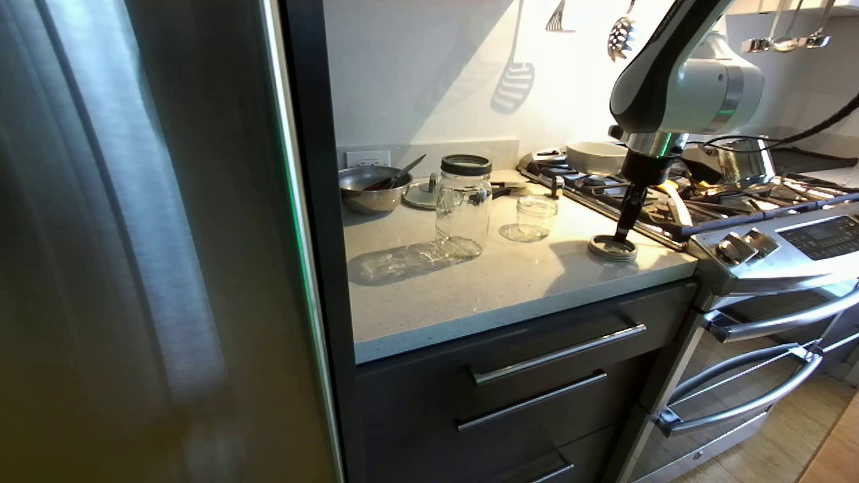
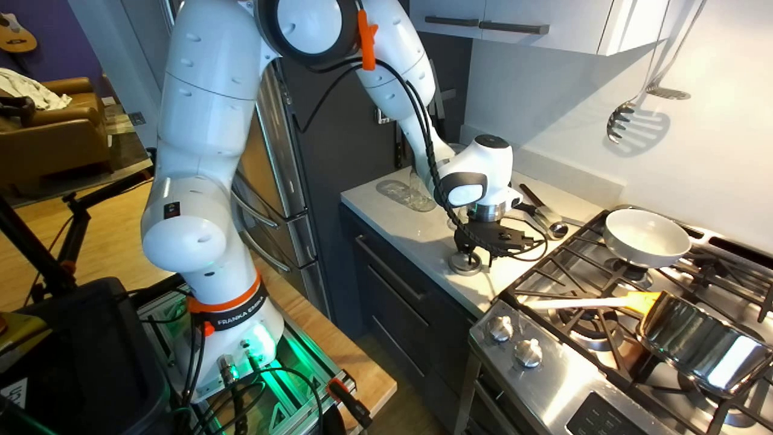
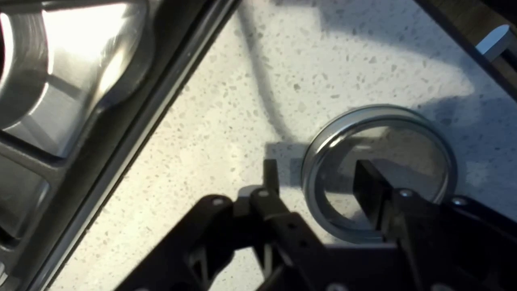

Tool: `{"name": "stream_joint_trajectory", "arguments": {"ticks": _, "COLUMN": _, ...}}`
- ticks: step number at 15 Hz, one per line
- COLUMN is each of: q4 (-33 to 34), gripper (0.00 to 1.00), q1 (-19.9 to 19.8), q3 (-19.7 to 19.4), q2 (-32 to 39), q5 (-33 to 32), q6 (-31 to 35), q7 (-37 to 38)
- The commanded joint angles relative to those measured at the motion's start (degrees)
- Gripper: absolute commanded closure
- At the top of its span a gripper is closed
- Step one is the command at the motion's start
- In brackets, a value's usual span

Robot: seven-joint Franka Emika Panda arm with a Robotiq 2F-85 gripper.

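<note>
Basically, the tool [image 3: 317, 173] is down at a round metal-rimmed lid [image 3: 412, 161] lying flat on the tabletop [image 3: 194, 149], near the stove [image 2: 555, 380]. Wrist view settles the state: fingers spread apart, one over the lid, one just outside its rim, straddling the edge; contact, can't tell. That gap doesn't read in an exterior view, where the tool is just a dark stem above the lid. Tall glass jar [image 1: 463, 215] with dark ring on top and short glass jar [image 1: 537, 218] stand in plain sight in an exterior view, partly or mostly behind the arm [image 2: 211, 121] in an exterior view. Metal bowl [image 1: 376, 198]: only in an exterior view. Same for brown couch [image 2: 48, 136] and guitar [image 2: 15, 37]. White bowl [image 2: 646, 238] and shiny pot [image 2: 700, 341], both on the stove: in both exterior views.
</note>
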Motion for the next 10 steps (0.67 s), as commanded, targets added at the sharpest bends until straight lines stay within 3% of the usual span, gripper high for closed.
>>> {"name": "stream_joint_trajectory", "arguments": {"ticks": 1, "q4": 0.98, "gripper": 0.78, "q1": -1.2, "q3": 1.04, "q2": 1.57, "q5": -0.58, "q6": 0.59, "q7": 1.37}}
{"name": "stream_joint_trajectory", "arguments": {"ticks": 2, "q4": 1.03, "gripper": 0.85, "q1": -1.25, "q3": 1.1, "q2": 1.6, "q5": -0.54, "q6": 0.58, "q7": 1.48}}
{"name": "stream_joint_trajectory", "arguments": {"ticks": 6, "q4": 1.26, "gripper": 0.92, "q1": -1.38, "q3": 1.3, "q2": 1.58, "q5": -0.46, "q6": 0.4, "q7": 2.09}}
{"name": "stream_joint_trajectory", "arguments": {"ticks": 7, "q4": 1.28, "gripper": 0.87, "q1": -1.41, "q3": 1.36, "q2": 1.45, "q5": -0.41, "q6": 0.4, "q7": 2.2}}
{"name": "stream_joint_trajectory", "arguments": {"ticks": 10, "q4": 1.42, "gripper": 0.86, "q1": -1.29, "q3": 1.21, "q2": 1.1, "q5": -0.66, "q6": 0.41, "q7": 2.44}}
